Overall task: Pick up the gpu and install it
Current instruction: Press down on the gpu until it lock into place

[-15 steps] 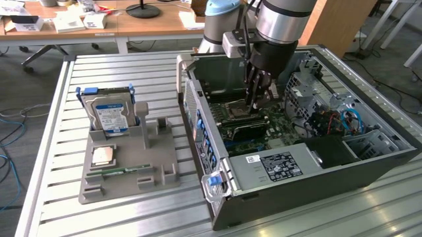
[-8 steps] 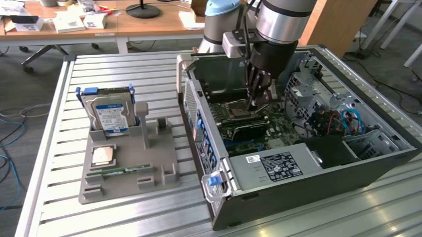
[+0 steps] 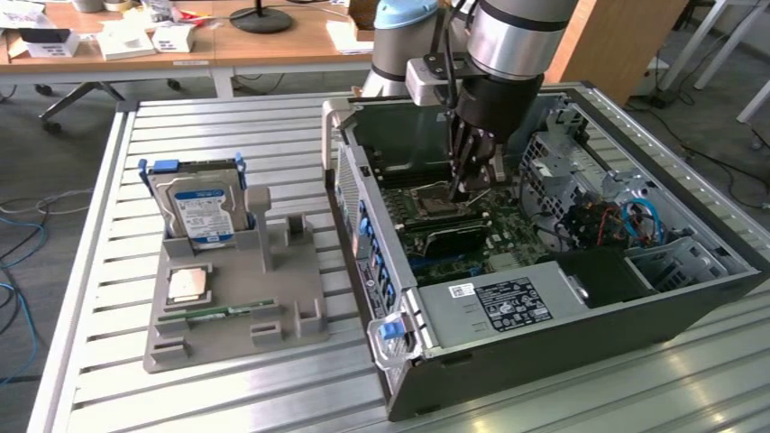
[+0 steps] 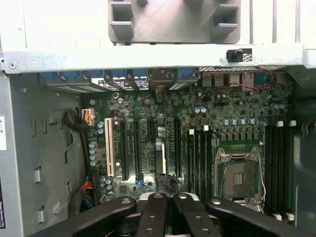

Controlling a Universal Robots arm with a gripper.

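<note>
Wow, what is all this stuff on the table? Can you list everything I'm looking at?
Open black-and-silver computer case: one, on the slatted metal table, exterior view's right.
Green motherboard: one, inside the case.
Empty silver processor socket: one, on the motherboard.
Grey plastic parts holder: one, exterior view's left.
Silver hard drive with blue label: one, standing in the holder.
Slim green memory stick: one, lying in the holder.
Wooden desks: behind, cluttered.
Black gripper: one, shut, reaching inside the case above the motherboard.
</note>
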